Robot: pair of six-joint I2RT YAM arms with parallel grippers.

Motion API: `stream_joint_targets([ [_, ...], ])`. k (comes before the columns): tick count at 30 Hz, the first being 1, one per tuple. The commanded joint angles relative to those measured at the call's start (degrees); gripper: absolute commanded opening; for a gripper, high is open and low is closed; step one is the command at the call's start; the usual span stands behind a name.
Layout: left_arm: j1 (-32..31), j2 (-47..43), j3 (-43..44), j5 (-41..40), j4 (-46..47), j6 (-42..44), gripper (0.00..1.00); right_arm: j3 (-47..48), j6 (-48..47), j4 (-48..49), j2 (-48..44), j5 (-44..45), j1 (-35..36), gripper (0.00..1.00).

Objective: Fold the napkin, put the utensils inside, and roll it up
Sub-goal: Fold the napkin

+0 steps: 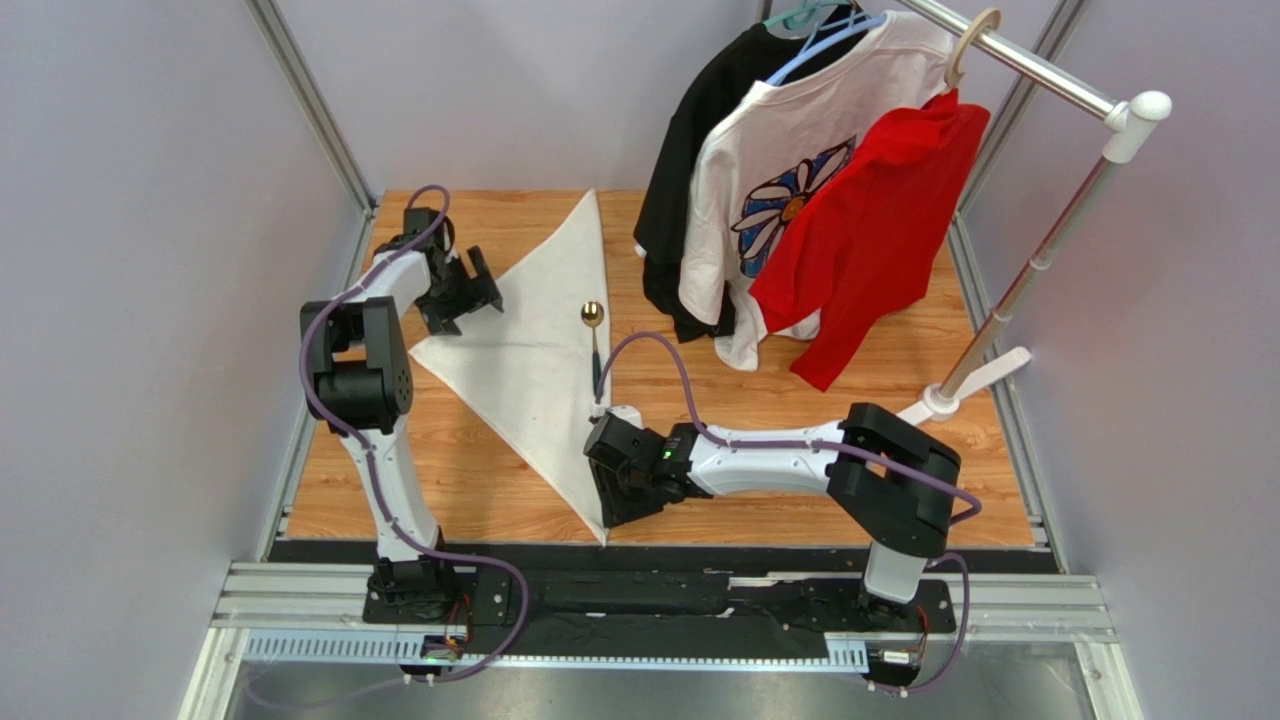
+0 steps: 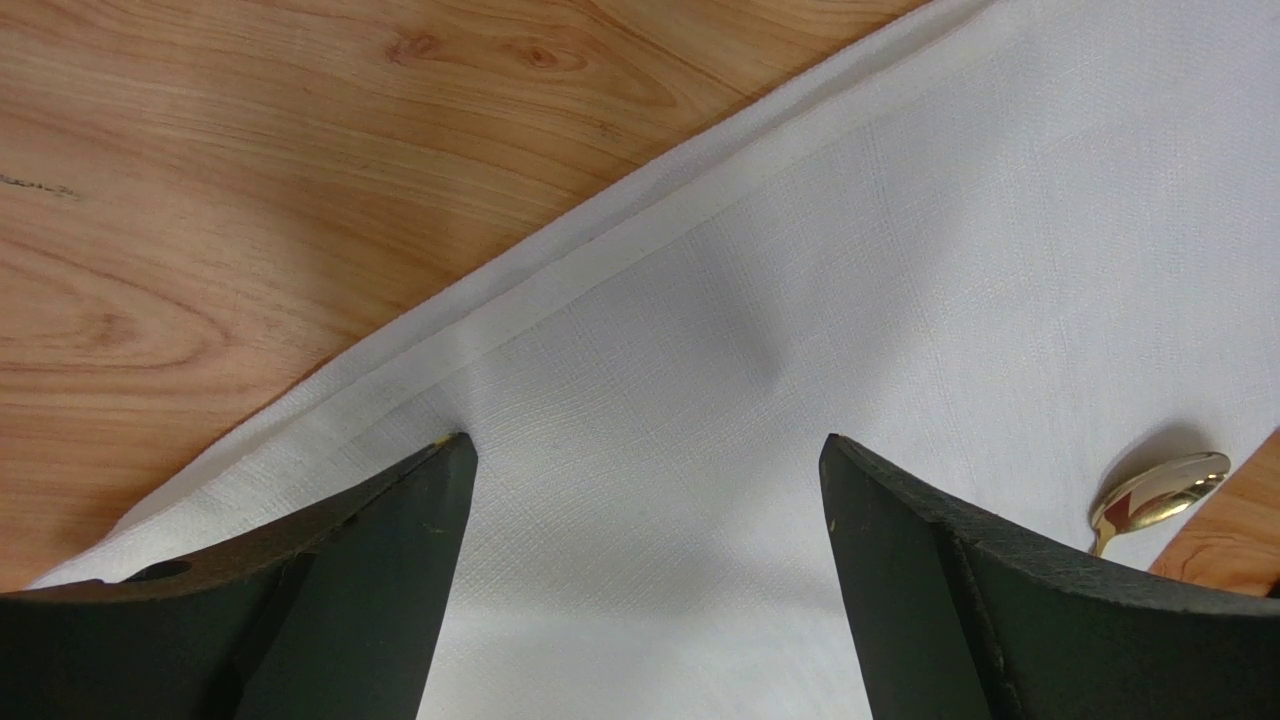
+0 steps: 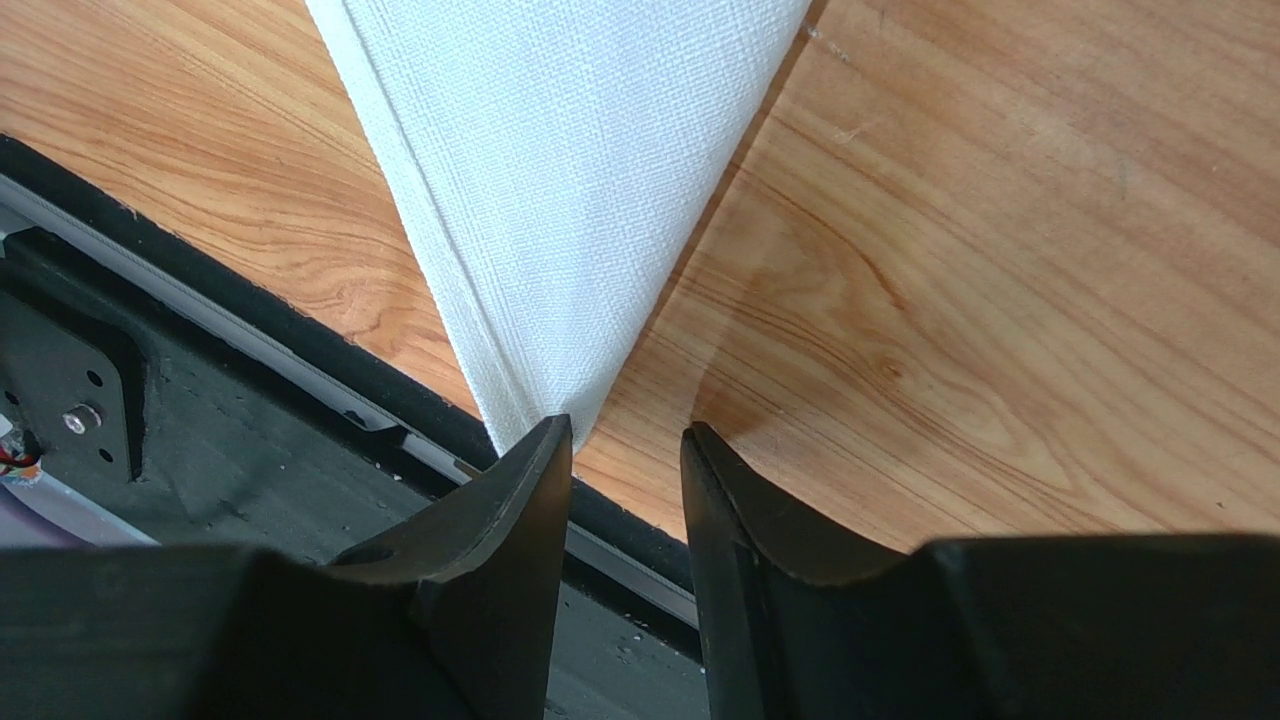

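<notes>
Nearly flush, napkin [image 3: 571,180] corner meets table [image 3: 932,300] edge.

Wooden table [image 1: 481,495] — rack [image 1: 1037,68] of shirts [image 1: 781,165] (black, white, red)

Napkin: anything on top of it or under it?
On the napkin: the spoon lies at its right edge, bowl overlapping the cloth. Bare wooden table surrounds it. Anything beneath or between the folded layers is covered.
</notes>
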Motion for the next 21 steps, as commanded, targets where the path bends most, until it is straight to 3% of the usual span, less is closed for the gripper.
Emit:
stream_joint_targets([
  [1, -0.3, -0.3, -0.4, 1.6, 0.3, 0.0, 0.94, -1.0, 0.1, -0.8, 0.7, -0.8, 0.7, 0.40],
  [6, -2.8, -7.6, 0.4, 1.5, 0.1, 2.2, 0.95, 0.5, -4.1, -1.8, -3.1, 0.3, 1.9, 0.42],
  [13, -3.0, -23.8, -1.2, 2.0, -4.6, 4.9, 0.97, 0.4, -19.9, -3.5, -9.7, 5.7, 6.3, 0.53],
  [21, -3.0, -36.4, -10.3, 2.5, -2.6, 6.2, 0.98, 1.6, -31.6, 2.6, -4.4, 14.1, 14.6, 0.54],
])
